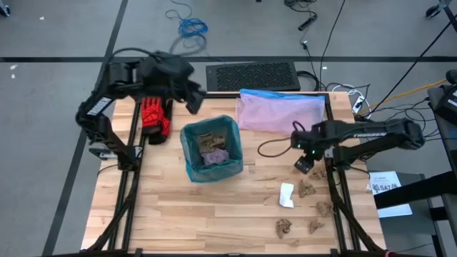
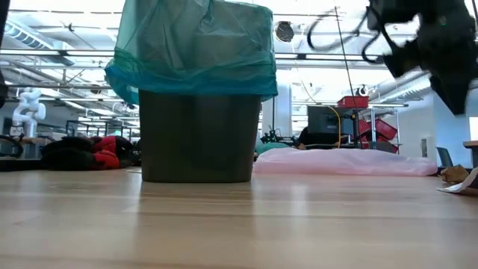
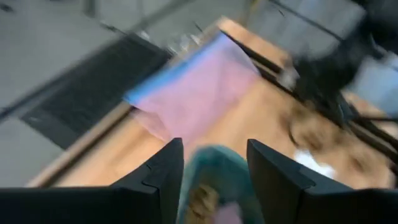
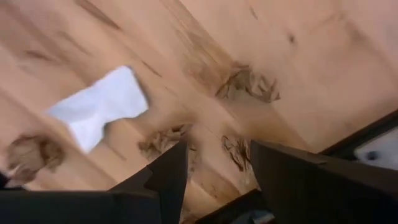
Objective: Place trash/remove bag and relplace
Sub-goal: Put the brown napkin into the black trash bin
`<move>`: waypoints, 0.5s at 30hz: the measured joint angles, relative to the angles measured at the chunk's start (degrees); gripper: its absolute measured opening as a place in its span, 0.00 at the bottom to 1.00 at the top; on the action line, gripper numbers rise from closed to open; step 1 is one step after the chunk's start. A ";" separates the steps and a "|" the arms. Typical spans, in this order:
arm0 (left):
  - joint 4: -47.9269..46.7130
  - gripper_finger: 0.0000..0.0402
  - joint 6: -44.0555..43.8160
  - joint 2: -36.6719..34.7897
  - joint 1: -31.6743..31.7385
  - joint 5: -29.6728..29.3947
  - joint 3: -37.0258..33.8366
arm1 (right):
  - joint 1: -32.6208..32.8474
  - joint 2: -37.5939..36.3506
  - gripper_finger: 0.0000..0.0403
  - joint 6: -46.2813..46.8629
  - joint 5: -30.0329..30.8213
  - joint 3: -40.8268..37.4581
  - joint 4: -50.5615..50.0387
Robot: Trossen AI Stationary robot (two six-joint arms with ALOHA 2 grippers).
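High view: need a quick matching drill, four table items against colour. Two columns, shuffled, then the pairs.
Items:
1. bag
2. flat bag
3. glove
4. paper

Colours:
A. white
B. teal-green
C. red
D. pale pink

Pairs: 1-B, 2-D, 3-C, 4-A

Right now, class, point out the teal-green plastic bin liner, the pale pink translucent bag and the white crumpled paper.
teal-green plastic bin liner (image 1: 194, 170): high view, its folded-over rim.
pale pink translucent bag (image 1: 275, 114): high view, its flat middle.
white crumpled paper (image 1: 286, 195): high view, its centre.
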 joint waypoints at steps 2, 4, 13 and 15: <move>2.32 0.36 0.02 -1.26 0.67 -1.87 0.00 | 1.35 0.00 0.44 3.08 -0.05 -3.75 3.05; 3.90 0.32 0.64 -2.23 1.24 -2.37 0.00 | 2.52 0.00 0.47 5.63 0.90 -6.78 5.97; 2.76 0.12 1.33 -3.96 4.65 -2.91 -2.76 | 3.95 0.08 0.59 14.11 7.69 -18.47 20.98; 2.77 0.07 2.67 -4.69 5.61 -2.96 -5.47 | 3.95 0.42 0.60 16.97 7.63 -20.90 25.80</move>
